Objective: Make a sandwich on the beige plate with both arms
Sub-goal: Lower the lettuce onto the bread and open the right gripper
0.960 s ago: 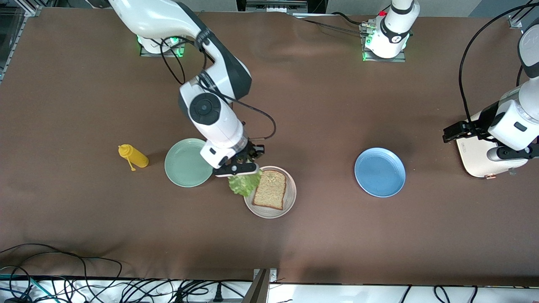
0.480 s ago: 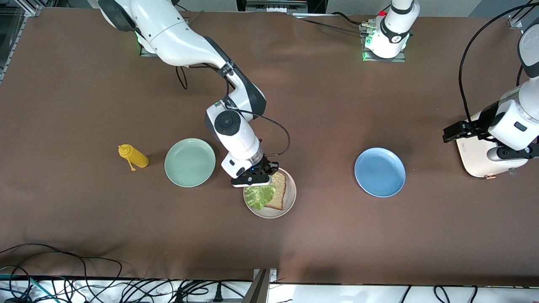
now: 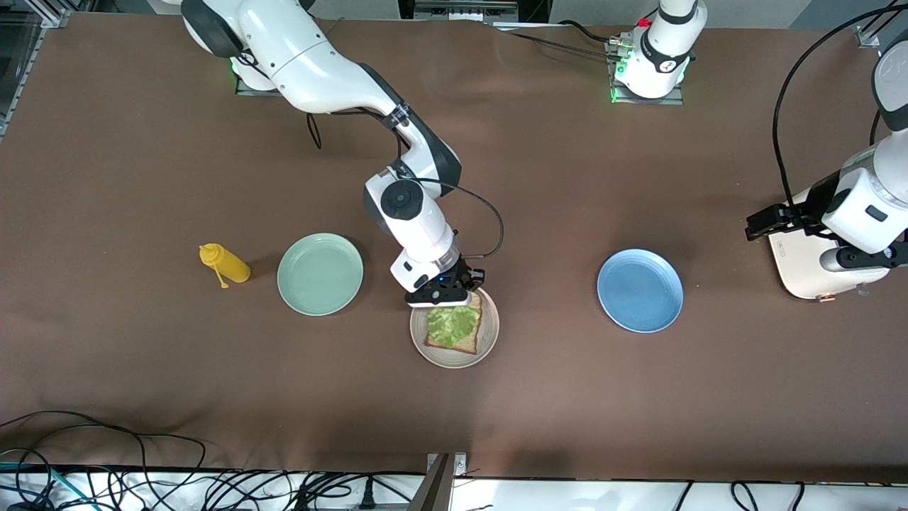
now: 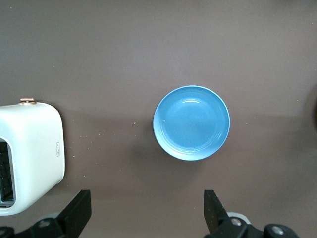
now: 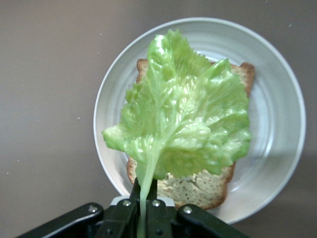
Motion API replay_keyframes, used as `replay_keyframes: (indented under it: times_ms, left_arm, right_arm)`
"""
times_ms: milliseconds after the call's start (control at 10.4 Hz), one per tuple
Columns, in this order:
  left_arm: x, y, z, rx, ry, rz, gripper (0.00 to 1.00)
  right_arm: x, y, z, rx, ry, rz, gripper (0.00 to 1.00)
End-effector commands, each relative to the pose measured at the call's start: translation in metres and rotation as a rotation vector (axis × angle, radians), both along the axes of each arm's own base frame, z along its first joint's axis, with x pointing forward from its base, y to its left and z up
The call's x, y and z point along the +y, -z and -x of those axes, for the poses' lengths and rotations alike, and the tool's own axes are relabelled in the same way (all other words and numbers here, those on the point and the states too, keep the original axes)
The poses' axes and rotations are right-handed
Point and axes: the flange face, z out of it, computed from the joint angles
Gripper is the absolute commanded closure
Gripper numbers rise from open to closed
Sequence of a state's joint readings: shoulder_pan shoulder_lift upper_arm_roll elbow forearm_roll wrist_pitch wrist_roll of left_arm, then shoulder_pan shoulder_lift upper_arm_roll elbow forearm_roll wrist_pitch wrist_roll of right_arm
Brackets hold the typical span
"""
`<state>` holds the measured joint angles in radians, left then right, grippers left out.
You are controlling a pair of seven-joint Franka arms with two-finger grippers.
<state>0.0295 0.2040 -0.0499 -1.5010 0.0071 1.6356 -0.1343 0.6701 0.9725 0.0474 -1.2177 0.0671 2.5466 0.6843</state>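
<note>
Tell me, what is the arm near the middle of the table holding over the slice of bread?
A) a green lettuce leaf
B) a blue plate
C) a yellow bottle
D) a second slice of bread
A: the right gripper pinches the stem of the lettuce leaf, which hangs over the bread on the beige plate.

High front view, two downward wrist views
</note>
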Motion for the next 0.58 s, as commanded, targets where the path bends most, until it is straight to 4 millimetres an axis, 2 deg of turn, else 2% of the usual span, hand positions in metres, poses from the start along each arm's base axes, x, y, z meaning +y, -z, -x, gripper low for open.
replay_keyframes:
  times_ms: [0,96,192,288,384,480]
  left_arm:
    - [0.001,-0.007,0.002,0.001,0.012,-0.021,0.00]
    - [0.001,-0.007,0.002,0.001,0.010,-0.022,0.00]
    - [0.001,-0.007,0.002,0.001,0.010,-0.022,0.00]
    - [0.002,-0.007,0.002,0.001,0.009,-0.022,0.00]
    - [0.002,-0.007,0.002,0.001,0.009,-0.022,0.00]
    - [0.002,-0.006,0.001,0.002,0.010,-0.020,0.00]
  right_arm:
    - [0.007,0.016,-0.001,-0.050,-0.004,0.010,1.00]
    - [0.007,0.017,-0.001,-0.051,-0.007,0.013,1.00]
    - [0.006,0.015,-0.001,-0.054,-0.011,0.014,0.89]
    - [0.006,0.013,-0.003,-0.058,-0.013,0.014,0.09]
    - [0.004,0.007,-0.005,-0.062,-0.015,0.013,0.00]
    - [0.002,0.004,-0.006,-0.056,-0.015,0.017,0.00]
